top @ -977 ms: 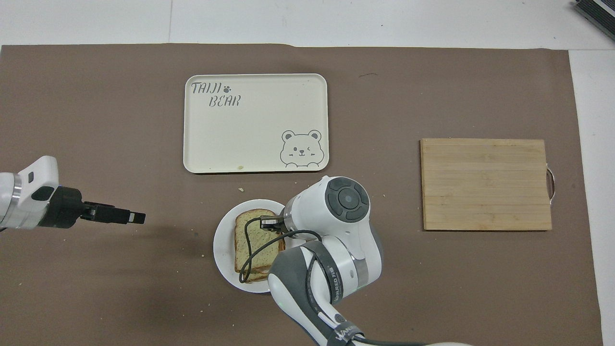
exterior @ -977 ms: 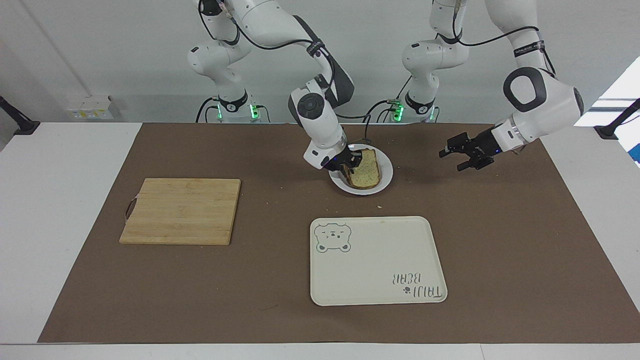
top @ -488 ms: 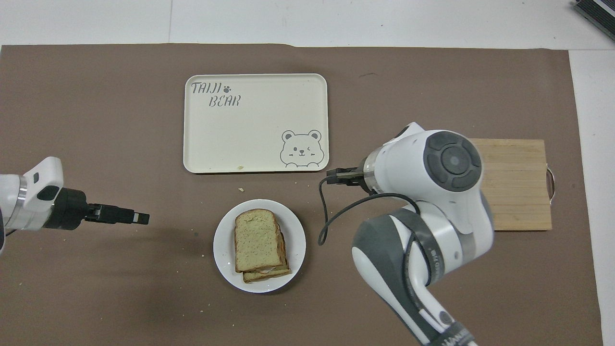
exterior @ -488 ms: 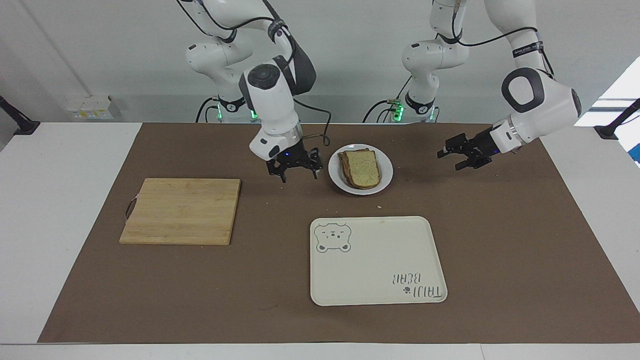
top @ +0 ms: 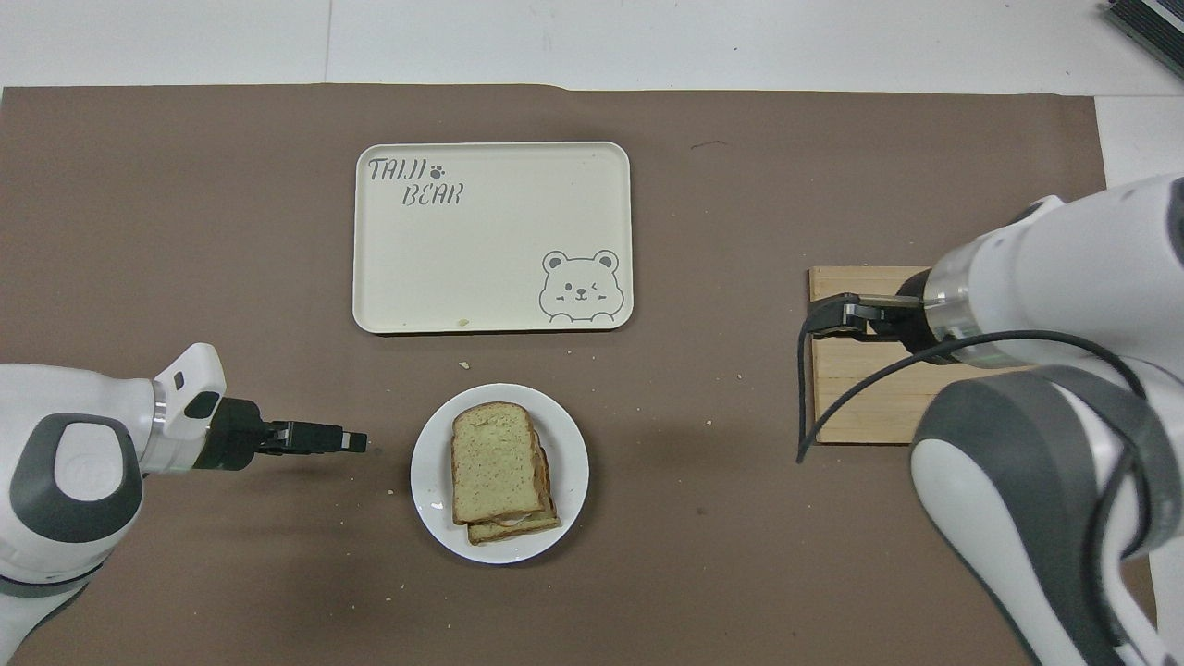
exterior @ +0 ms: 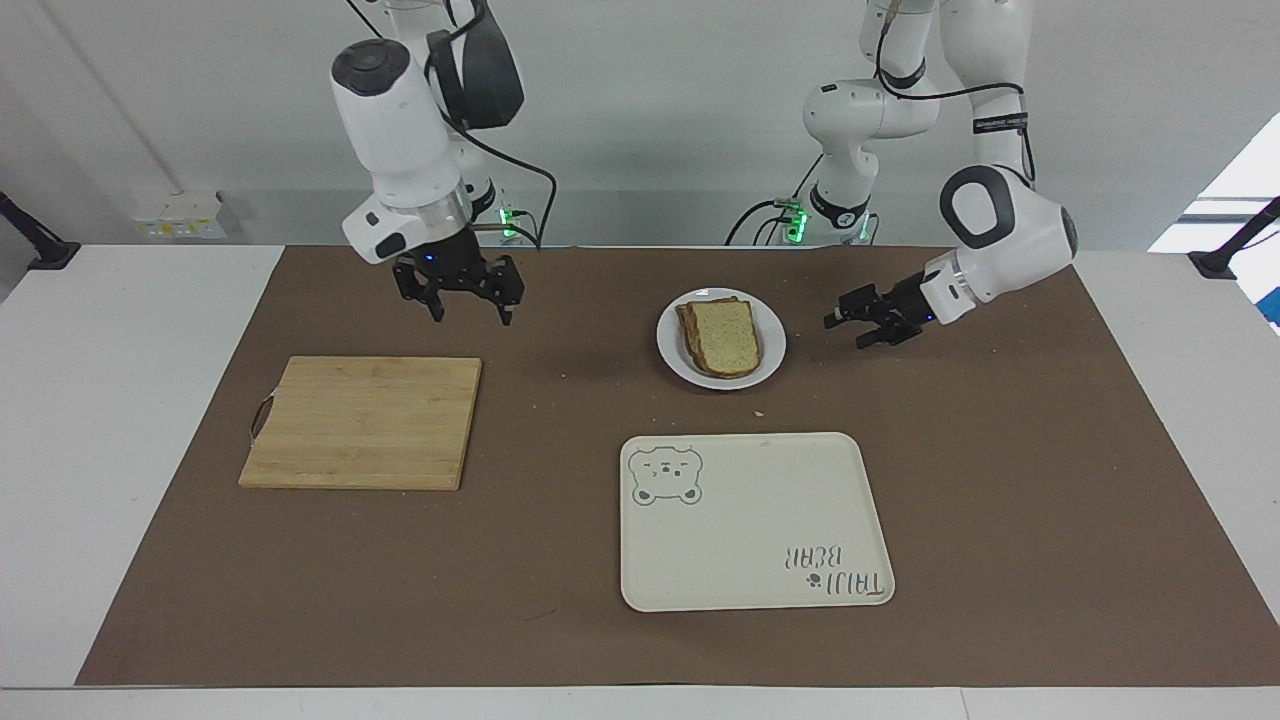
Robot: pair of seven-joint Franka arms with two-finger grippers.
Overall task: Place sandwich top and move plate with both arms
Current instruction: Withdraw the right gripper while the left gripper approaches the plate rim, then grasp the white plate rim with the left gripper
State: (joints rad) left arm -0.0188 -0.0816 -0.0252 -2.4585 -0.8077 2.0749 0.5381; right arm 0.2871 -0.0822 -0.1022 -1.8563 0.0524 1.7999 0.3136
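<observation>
The sandwich top point(exterior: 728, 335) lies flat on a lower slice on the small white plate point(exterior: 773, 347), on the mat in front of the robots. In the overhead view the sandwich top point(top: 495, 458) sits a little askew on the stack, on the plate point(top: 431, 462). My right gripper point(exterior: 472, 312) is open and empty, raised by the cutting board's plate-side edge; it also shows in the overhead view point(top: 819, 319). My left gripper point(exterior: 845, 330) is open, low beside the plate toward the left arm's end, not touching it; it also shows in the overhead view point(top: 356, 442).
A cream tray with a bear drawing point(exterior: 750, 520) lies farther from the robots than the plate; it also shows in the overhead view point(top: 490, 240). A wooden cutting board point(exterior: 360, 425) lies toward the right arm's end. Crumbs dot the brown mat.
My right gripper has let go of the sandwich top, risen and swung away from the plate toward the cutting board. My left gripper has moved closer to the plate.
</observation>
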